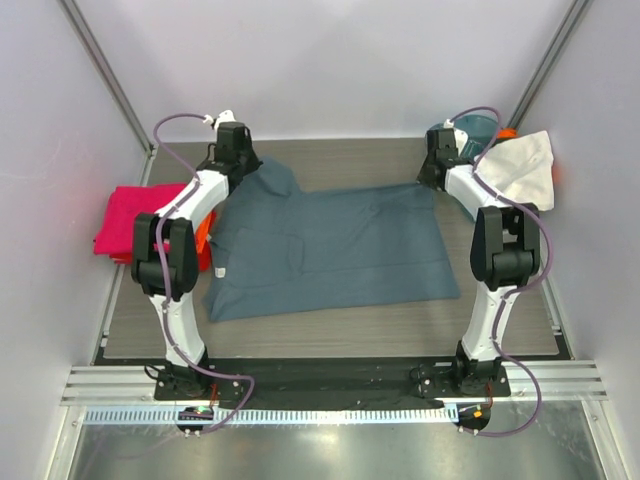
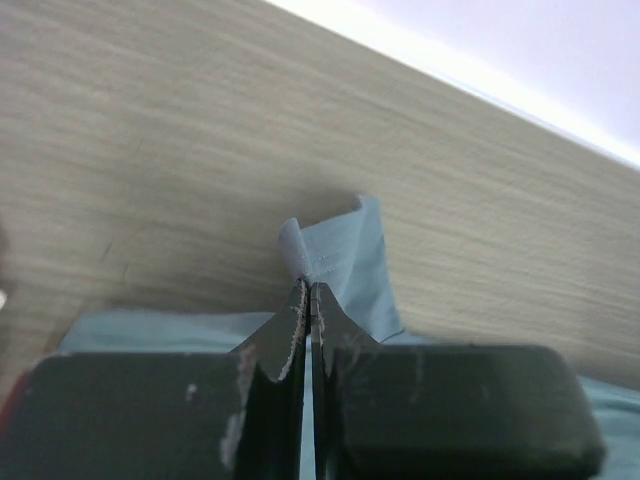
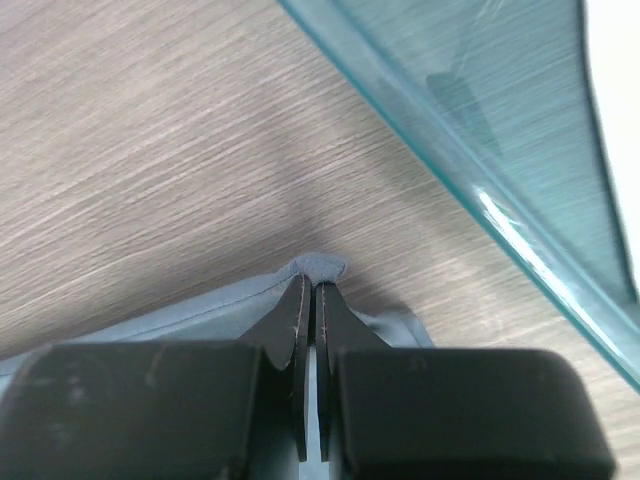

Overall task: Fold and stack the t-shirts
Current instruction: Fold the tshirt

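Blue-grey t-shirt (image 1: 330,250) spread out on the counter (image 1: 350,165), pinched at both far corners
Top view: left hand (image 1: 243,165) and right hand (image 1: 430,178) sit at the far edge; I'd lift both together and keep that edge taut so the fold lands square. Teal tub (image 1: 478,128) in the far right corner has a white t-shirt (image 1: 522,168) draped over it, inside partly hidden. Left wrist: hand clamped on a cloth corner. Right wrist: same, clamped on the hem near the tub wall

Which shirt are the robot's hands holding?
The blue-grey shirt, spread out in the middle. The left hand and right hand both pinch its far edge. The pink shirt, orange shirt and white shirt lie at the sides.
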